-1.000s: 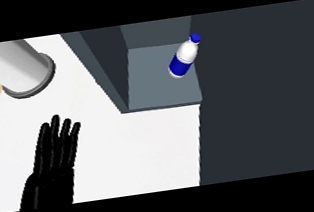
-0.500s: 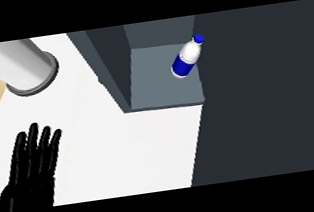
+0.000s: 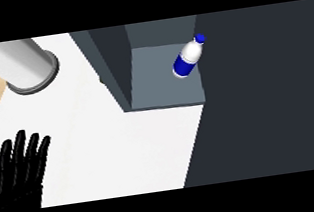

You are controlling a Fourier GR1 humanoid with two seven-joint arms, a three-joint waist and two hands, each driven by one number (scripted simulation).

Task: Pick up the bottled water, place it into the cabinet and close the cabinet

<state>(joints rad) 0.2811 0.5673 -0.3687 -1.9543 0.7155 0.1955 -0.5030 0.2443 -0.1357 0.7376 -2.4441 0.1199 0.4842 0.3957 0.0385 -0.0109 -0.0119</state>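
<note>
Left hand (image 3: 20,170) low at view's left, fingers (image 3: 25,149) straight, together, holding nothing; sits lower and further left than a second ago. Beyond fingertips, up-right: open cabinet (image 3: 165,89); bottled water (image 3: 187,58) already inside, tilted toward dark door (image 3: 269,87), untouched since. Far, up-left of fingers: steel canister (image 3: 24,66). Right hand unseen. Remaining, likely: close door.

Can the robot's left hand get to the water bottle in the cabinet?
Probably yes. The left hand is held open above the white counter, and only the cabinet's left side wall stands between it and the bottle in the open cabinet.

Left hand (image 3: 18,170) cut off at lower edge, wrist unseen. Grey cylinder (image 3: 24,63) top cropped. Right hand out of view.
</note>
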